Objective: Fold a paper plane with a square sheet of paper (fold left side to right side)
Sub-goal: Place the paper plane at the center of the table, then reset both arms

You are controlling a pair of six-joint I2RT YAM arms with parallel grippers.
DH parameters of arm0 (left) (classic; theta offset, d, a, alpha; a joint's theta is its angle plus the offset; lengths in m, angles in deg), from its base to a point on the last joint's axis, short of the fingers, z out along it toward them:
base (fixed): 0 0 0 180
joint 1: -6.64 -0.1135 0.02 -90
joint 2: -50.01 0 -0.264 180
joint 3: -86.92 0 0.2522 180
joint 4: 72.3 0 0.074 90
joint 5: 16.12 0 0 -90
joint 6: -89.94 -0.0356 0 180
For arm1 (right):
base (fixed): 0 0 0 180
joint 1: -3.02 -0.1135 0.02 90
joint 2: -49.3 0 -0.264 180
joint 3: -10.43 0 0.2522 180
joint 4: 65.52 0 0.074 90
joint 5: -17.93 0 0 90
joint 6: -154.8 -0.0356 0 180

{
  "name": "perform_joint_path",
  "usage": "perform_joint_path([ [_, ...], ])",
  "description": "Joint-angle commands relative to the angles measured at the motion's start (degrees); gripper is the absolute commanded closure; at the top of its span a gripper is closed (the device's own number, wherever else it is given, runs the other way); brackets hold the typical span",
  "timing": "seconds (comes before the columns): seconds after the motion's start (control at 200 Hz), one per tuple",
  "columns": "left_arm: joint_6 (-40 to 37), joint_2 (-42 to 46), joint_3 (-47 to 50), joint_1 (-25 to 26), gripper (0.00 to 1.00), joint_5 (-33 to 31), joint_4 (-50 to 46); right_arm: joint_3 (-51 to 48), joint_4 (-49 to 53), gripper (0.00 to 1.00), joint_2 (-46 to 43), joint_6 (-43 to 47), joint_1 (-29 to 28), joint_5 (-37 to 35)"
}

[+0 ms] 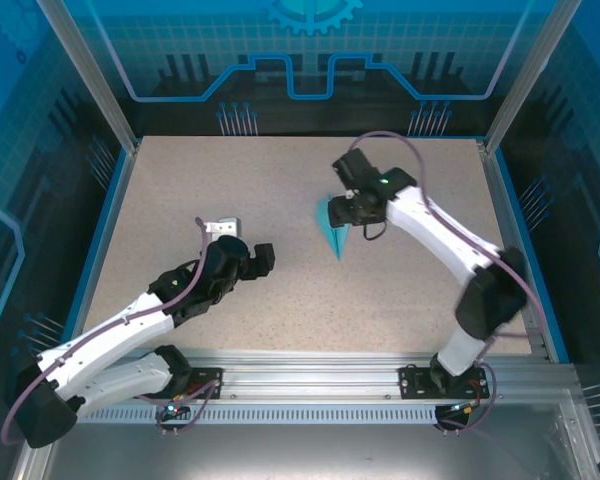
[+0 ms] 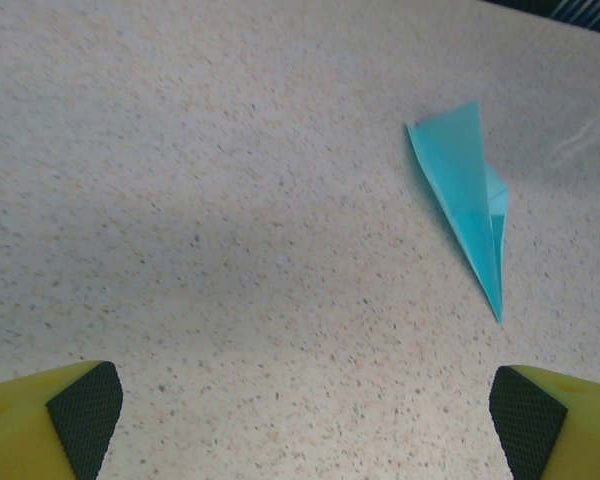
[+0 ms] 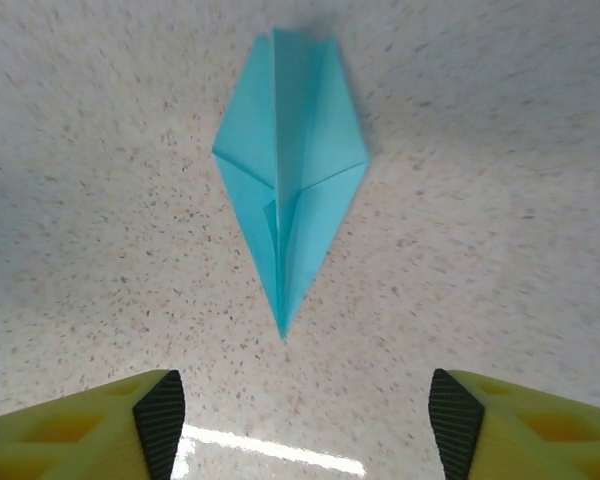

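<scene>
left claw: my left gripper (image 1: 223, 229) sits left of centre over the table (image 1: 160, 190), spread wide, with nothing between its pads (image 2: 85, 415).
left claw vs paper: well apart. From its wrist view the paper is ahead and to the right, out of reach as it stands.
task thing: the paper plane (image 1: 332, 230) lies on the table right of centre, a slim blue dart with a centre crease, nose towards the near edge.
fold state: I judge the folds done or nearly so. In the right wrist view both flaps meet along the middle, and one layer looks slightly raised in the left wrist view, though I can't tell how much.
right claw: my right gripper (image 3: 307, 425) is moving high above the plane's wide end, fingers apart, pinching nothing. The nose points into the gap between them, no contact that I can see.
risk 1: the paper is thin and flat on the table, so a pinch from above may close on nothing or crumple the nose.
risk 2: a sideways nudge from a finger could slide or spin the plane on the smooth top.
risk 3: soft creases may spring open, since nothing is pressing them down.
risk 4: lowering the right claw too far would flatten the raised layer.
</scene>
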Motion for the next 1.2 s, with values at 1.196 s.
perform_joint_path([
  [1.196,-29.00,-21.21,24.15,-40.64,0.02,17.03,67.51,-62.37,-95.67,0.01,-5.92,25.19,30.21,12.83],
])
